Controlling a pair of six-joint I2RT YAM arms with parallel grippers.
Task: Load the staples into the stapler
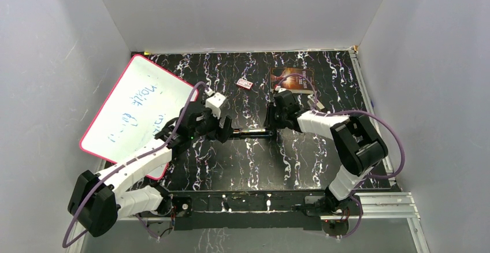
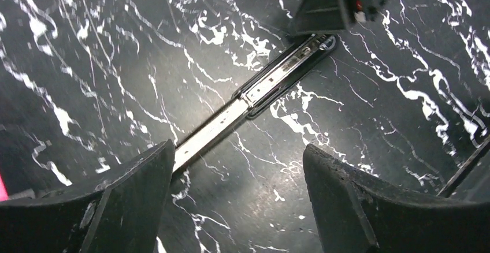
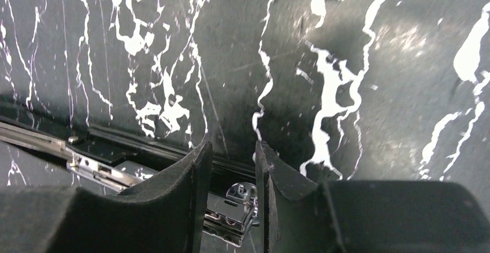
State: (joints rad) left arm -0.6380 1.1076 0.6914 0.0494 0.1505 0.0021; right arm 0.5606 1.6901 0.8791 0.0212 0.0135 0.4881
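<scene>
Found stapler (image 1: pixel 249 132) opened flat mid-bench, channel exposed. Noted right gripper (image 3: pixel 232 149) with fingers drawn close, held over stapler's right end. Noted left gripper (image 2: pixel 238 149) with fingers wide apart over its left end, touching nothing. Observed silvery strip (image 2: pixel 211 130) in channel; cannot tell whether staples or bare rail. Judged opening done, loading unconfirmed, closing outstanding.
</scene>
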